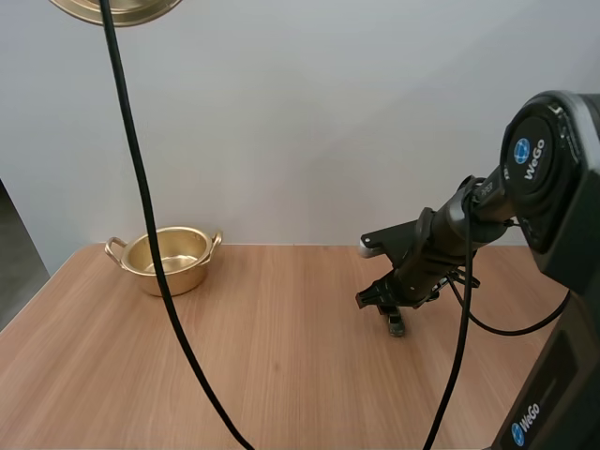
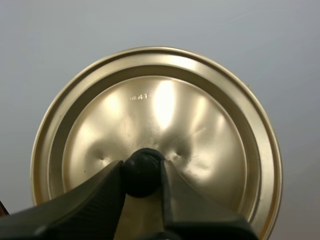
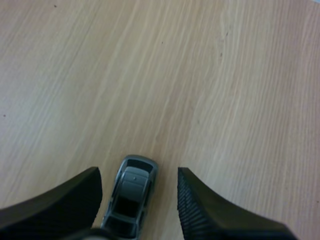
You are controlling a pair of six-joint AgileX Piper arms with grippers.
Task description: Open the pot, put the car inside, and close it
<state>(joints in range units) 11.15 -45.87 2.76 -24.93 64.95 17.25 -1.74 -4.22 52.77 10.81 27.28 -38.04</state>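
Observation:
The gold pot [image 1: 169, 259] stands open near the table's back left, with nothing in it that I can see. Its gold lid [image 2: 155, 135] hangs high in the air, its rim [image 1: 114, 9] just peeking in above the pot. My left gripper [image 2: 142, 172] is shut on the lid's black knob [image 2: 142, 173]. A small grey toy car [image 3: 130, 196] lies on the wood at the right, between the spread fingers of my right gripper [image 3: 137, 197], which is open and touches neither side. In the high view the right gripper [image 1: 394, 314] points down at the car [image 1: 397, 325].
The wooden table [image 1: 281, 375] runs wide between the pot and the car. A pale wall stands behind its far edge. The right arm's big base [image 1: 562, 309] takes up the right side.

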